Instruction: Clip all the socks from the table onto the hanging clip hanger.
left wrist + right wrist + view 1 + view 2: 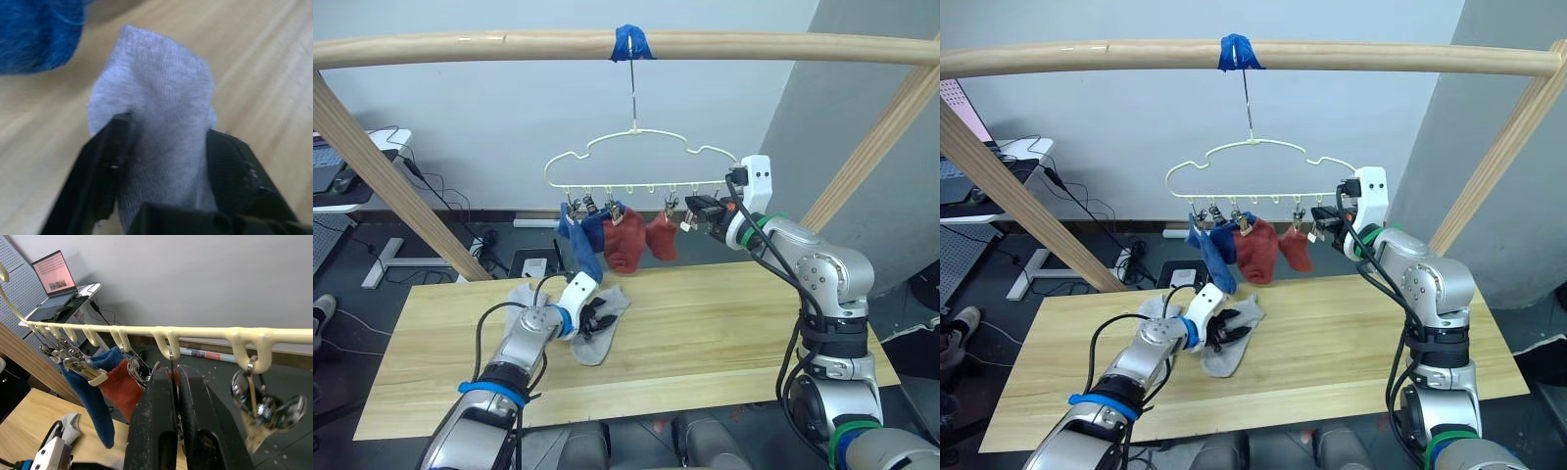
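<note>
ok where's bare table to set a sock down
The table's whole right half is bare, from the grey socks to its right edge, and so is the left end. It is crowded left of centre, around the left gripper under the hung socks.

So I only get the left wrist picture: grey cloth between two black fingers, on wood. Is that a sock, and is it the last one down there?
Observer: Yes, it is a grey sock lying on the table, with the left gripper closing on it. It is not the last: a second grey sock lies beside that arm.
Operator: And the blue blur?
Observer: That is a blue sock hanging from the clip hanger. It is one of two, and two red socks hang next to them.
Operator: What is the other arm doing?
Observer: The right gripper is up at the hanger, shut on a clip beside the red socks.
</note>
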Available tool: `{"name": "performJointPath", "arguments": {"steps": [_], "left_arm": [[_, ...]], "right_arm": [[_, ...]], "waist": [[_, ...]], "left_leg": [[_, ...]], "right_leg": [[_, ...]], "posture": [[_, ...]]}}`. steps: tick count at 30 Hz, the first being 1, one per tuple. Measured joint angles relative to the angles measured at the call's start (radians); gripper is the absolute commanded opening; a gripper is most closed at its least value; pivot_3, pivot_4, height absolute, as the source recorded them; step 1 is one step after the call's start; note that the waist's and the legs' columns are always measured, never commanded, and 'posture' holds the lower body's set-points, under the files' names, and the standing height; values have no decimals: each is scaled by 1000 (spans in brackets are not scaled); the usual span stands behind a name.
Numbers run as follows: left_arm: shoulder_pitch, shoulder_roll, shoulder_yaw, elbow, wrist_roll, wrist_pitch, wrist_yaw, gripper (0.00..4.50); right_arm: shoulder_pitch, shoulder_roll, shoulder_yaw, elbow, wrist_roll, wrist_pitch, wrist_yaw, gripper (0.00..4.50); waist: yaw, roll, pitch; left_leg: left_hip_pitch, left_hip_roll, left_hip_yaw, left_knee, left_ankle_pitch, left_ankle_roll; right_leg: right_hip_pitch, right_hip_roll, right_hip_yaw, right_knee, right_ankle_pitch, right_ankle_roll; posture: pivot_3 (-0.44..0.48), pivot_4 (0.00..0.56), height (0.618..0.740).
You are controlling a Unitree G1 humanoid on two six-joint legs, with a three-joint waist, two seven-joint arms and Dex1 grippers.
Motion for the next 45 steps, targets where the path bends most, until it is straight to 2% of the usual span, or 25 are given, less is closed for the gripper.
{"name": "performJointPath", "arguments": {"steps": [5,7,16,19,24,31,45], "left_arm": [[51,1,3,-57,-12,-15,-16,378],[81,-6,9,-90,-37,-16,-32,15],[122,-12,51,-273,-132,9,-67,15],[131,-24,67,-367,-191,26,-89,15],[120,-40,67,-496,-221,-26,-100,15],[83,-70,58,-512,-211,-97,-66,15],[51,-95,56,-508,-209,-117,-46,15]], "right_arm": [[3,1,1,0,0,-3,1,0],[3,1,1,1,1,-4,3,0],[-6,4,-9,17,21,9,6,0],[-24,31,-79,35,78,70,-13,0],[-81,112,-275,63,237,294,-106,0],[-119,169,-393,63,307,411,-209,0],[-127,211,-407,59,330,430,-281,0]], "waist": [[0,0,0],[1,0,0],[4,0,0],[5,0,0],[6,0,0],[4,0,0],[2,0,0]], "left_leg": [[0,0,0,0,0,0],[0,0,0,0,0,0],[0,0,0,0,0,0],[-1,0,0,0,0,0],[-1,0,0,0,0,0],[-1,0,0,0,0,0],[-1,0,1,0,0,0]], "right_leg": [[0,0,0,0,0,0],[0,0,0,0,0,0],[0,0,0,0,0,0],[0,0,0,0,0,0],[0,0,0,1,0,0],[-1,0,0,0,0,0],[-1,0,1,0,0,0]], "posture": [[-93,140,740],[-93,140,740],[-69,130,740],[-67,122,740],[-70,121,740],[-77,122,740],[-77,126,740]]}}
